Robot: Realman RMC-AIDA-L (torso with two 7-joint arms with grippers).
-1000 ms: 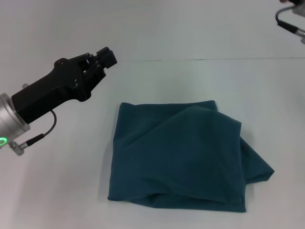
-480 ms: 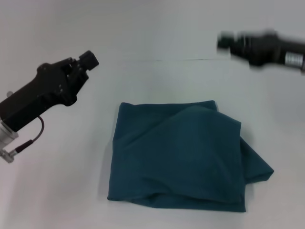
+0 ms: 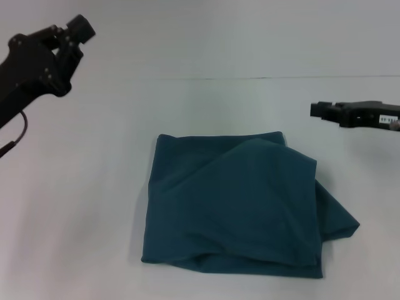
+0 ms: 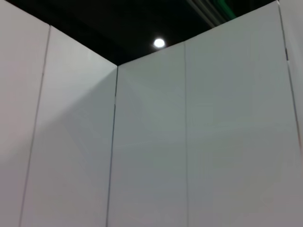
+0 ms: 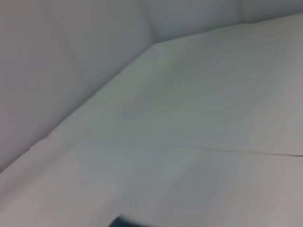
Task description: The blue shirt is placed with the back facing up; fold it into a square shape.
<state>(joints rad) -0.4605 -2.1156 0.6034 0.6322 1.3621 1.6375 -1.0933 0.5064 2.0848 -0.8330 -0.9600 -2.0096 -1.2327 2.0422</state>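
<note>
So the blue shirt [image 3: 234, 203] is lying on the white table [image 3: 81, 212], already folded into a rough square with the plain side showing. It's a bit messy though: one fold is running diagonally across the top layer, and a corner of fabric is poking out past the square's edge on the robot's right.

Neither gripper is touching it. The left gripper [image 3: 78, 28] is hanging up in the air, so the shirt is sitting well off to its right and nearer the robot. Its fingers are together. Its wrist camera is only showing white wall panels [image 4: 151, 142] and a ceiling light [image 4: 159, 43].

The right gripper [image 3: 317, 110] is hovering level, pointing toward the robot's left, with the shirt lying below it, nearer the robot. Its fingers are nearly together too. Its wrist camera is catching a tiny sliver of the shirt [image 5: 125, 222].
</note>
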